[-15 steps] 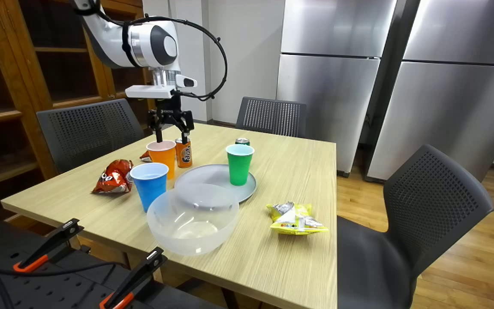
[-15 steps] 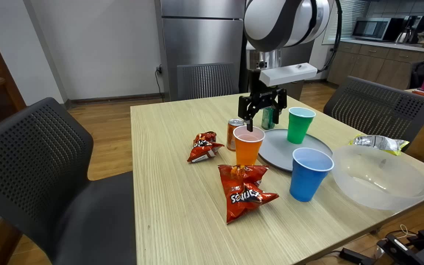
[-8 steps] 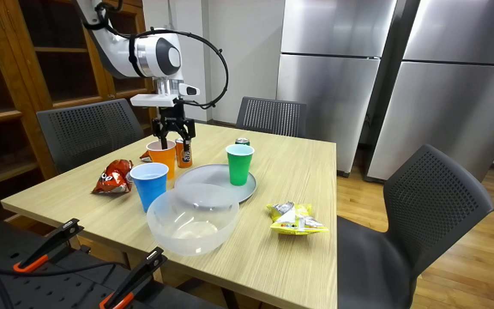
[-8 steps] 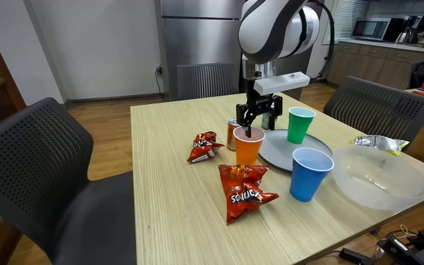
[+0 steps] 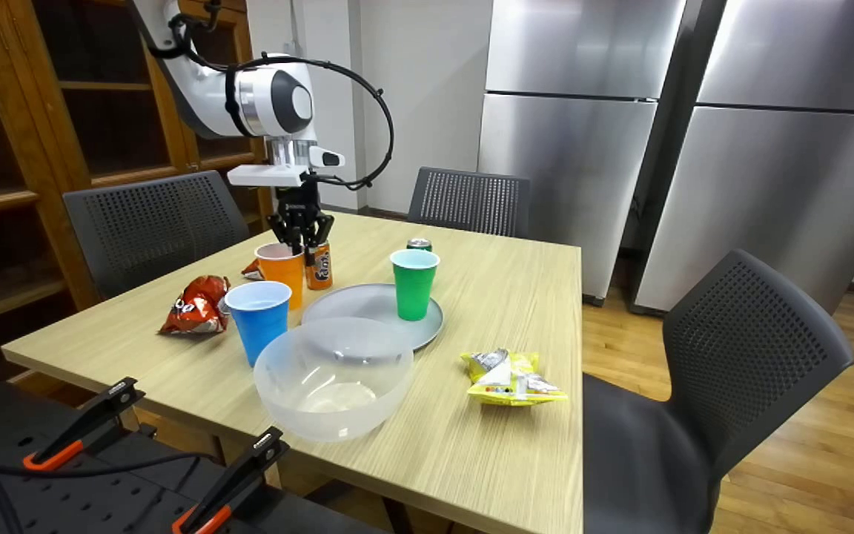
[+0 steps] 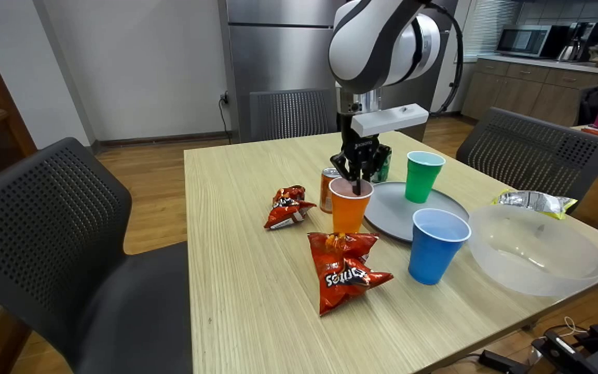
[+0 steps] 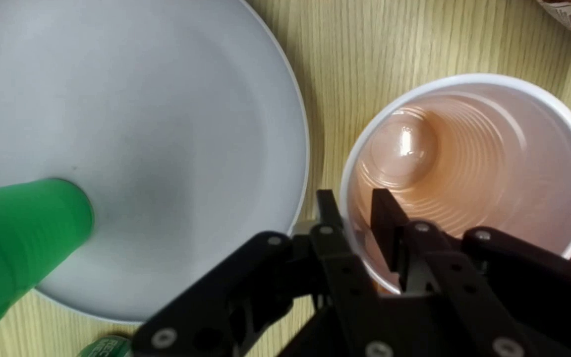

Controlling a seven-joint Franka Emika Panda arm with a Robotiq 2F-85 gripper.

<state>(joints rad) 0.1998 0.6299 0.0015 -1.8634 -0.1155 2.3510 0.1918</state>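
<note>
One orange plastic cup (image 6: 349,214), upright on the table (image 5: 516,297); one Fanta can (image 5: 319,273) beside it, partly hidden in both exterior views; one green plastic cup (image 7: 23,233), cut off in the wrist view. Arm (image 5: 253,104) is bent, pointing down; fingers (image 7: 386,218) stand narrowly apart astride the orange cup's wall, holding nothing.

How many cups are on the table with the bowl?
3: the orange cup, its rim between the fingers; the green cup, on the plate; the blue cup, beside the bowl. Across the views, none there seems hidden.
</note>
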